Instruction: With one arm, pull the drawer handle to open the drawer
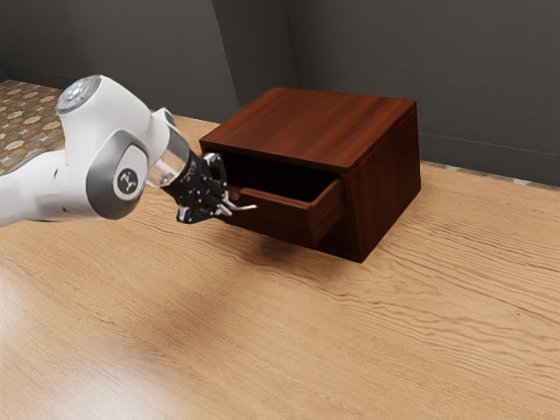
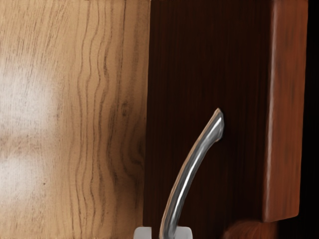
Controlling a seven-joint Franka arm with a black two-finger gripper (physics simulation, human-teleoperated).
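Glossy dark-wood drawer (image 1: 280, 213), polished metal handle (image 2: 192, 172), pale grained wooden table (image 1: 350, 332).

Dark reddish-brown wooden drawer (image 1: 282, 215), stood partly pulled out of the cabinet (image 1: 319, 122), curved silver handle (image 2: 192, 171) jutted from its front

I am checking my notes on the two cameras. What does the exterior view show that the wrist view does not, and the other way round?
Exterior view: the whole cabinet, its drawer pulled partly out, and the white arm reaching to it. Wrist view: the curve of the metal handle seen close, with the grain of the drawer front. Both: the handle, the drawer front and the wooden table.
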